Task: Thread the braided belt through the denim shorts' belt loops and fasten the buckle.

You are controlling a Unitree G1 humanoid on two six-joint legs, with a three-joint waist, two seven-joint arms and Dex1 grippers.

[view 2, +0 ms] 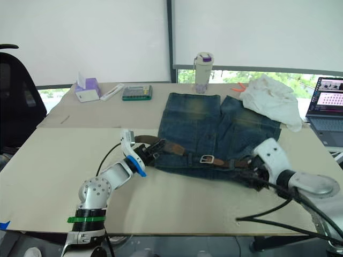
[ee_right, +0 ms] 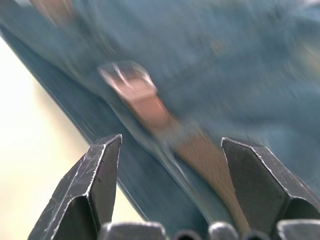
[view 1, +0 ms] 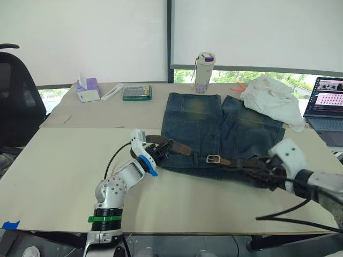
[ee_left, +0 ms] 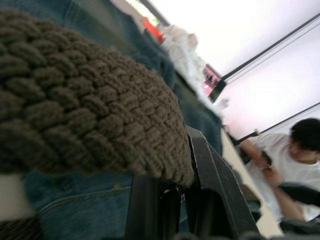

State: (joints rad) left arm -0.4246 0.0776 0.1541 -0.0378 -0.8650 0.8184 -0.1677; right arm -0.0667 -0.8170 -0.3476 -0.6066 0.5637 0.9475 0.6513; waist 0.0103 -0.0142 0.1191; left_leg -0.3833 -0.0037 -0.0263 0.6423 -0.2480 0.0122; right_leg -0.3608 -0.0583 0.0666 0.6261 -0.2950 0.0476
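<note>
So my left gripper (view 1: pixel 161 150) is clenched on the dark brown braided belt (view 1: pixel 179 148), right gripper (ee_right: pixel 170 150) part open over the belt to the right of its silver buckle (view 1: pixel 213 159) on the faded denim shorts (view 1: pixel 214 128). Yank leftward, belt probably slips out.

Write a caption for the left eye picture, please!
Two grippers, left and right, work a braided belt along denim shorts.

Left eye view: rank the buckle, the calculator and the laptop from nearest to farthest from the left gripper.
1. The buckle, at the middle of the denim shorts' waistband, to the right of the left gripper.
2. The calculator, far side of the table, ahead of the gripper.
3. The laptop, at the table's far right edge.
</note>
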